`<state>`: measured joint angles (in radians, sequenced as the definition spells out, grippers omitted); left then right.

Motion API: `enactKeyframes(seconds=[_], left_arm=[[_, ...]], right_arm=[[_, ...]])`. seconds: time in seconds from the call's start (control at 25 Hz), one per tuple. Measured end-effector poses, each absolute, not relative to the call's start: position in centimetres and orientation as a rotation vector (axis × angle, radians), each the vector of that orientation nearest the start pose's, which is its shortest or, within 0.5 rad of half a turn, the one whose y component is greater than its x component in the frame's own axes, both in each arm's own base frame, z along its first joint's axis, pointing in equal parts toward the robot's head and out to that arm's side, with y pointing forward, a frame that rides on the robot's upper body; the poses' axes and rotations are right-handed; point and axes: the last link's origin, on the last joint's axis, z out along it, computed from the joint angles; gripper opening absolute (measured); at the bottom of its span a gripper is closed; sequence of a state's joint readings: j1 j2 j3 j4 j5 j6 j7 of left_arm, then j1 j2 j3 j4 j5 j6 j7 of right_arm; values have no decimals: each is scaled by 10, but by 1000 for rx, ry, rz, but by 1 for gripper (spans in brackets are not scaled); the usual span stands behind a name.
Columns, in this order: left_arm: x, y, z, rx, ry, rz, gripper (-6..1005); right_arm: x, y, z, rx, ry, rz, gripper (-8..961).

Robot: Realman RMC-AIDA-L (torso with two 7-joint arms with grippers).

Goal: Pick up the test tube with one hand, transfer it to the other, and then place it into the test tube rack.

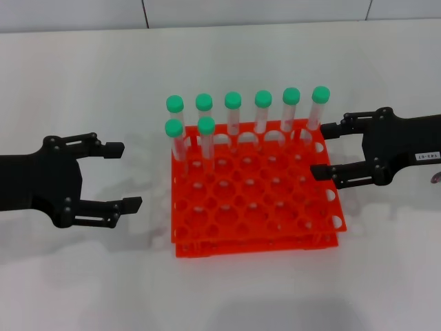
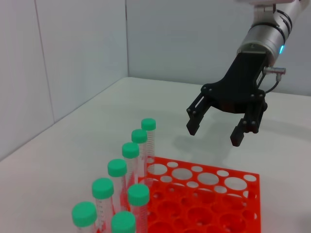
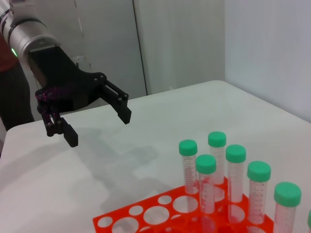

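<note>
1. All eight tubes stand in the test tube rack [image 1: 258, 200]; judging by this, a placement is finished or none has begun.
2. The left gripper [image 1: 124, 176] hangs wide open and empty at the rack's 9 o'clock.
3. The right gripper [image 1: 325, 150] hangs wide open and empty at 3 o'clock, just beside the nearest test tube [image 1: 318, 109].
4. Any next pick calls for closing on one tube's cap end.

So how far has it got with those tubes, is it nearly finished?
Eight green-capped tubes stand upright in the orange-red rack, six in the far row and two in the next. Nothing is in hand: the left pincer and right pincer hang open and empty on either side. No loose tube shows, so this round looks done.
</note>
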<state>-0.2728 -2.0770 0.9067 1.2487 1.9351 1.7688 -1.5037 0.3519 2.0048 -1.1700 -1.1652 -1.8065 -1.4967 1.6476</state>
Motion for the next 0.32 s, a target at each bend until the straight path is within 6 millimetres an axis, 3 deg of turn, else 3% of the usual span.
enactKeyframes(seconds=[0.32], left_arm=[[-246, 281, 58, -2855, -281, -460, 893]], right_arm=[[218, 324, 34, -2835, 359, 458, 761]])
